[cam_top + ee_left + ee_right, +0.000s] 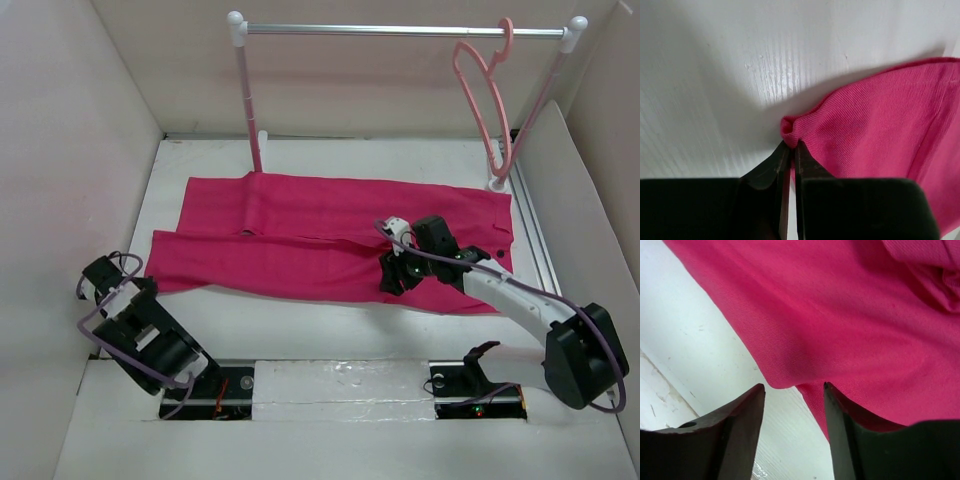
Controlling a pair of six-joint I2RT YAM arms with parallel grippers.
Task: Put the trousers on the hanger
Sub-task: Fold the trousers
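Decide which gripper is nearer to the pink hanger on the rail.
Right. The right gripper sits open at the near edge of the trousers, below-left of the hanger. The left gripper pinches a leg end far to the left.

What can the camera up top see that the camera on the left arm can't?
Only the top view shows the whole trousers spread flat, the hanger hooked on the rail, and the right gripper over the cloth. Only the left wrist view shows, close up, the left gripper with its fingers pinched shut on a corner of the cloth. Both show pink trousers on the white table.
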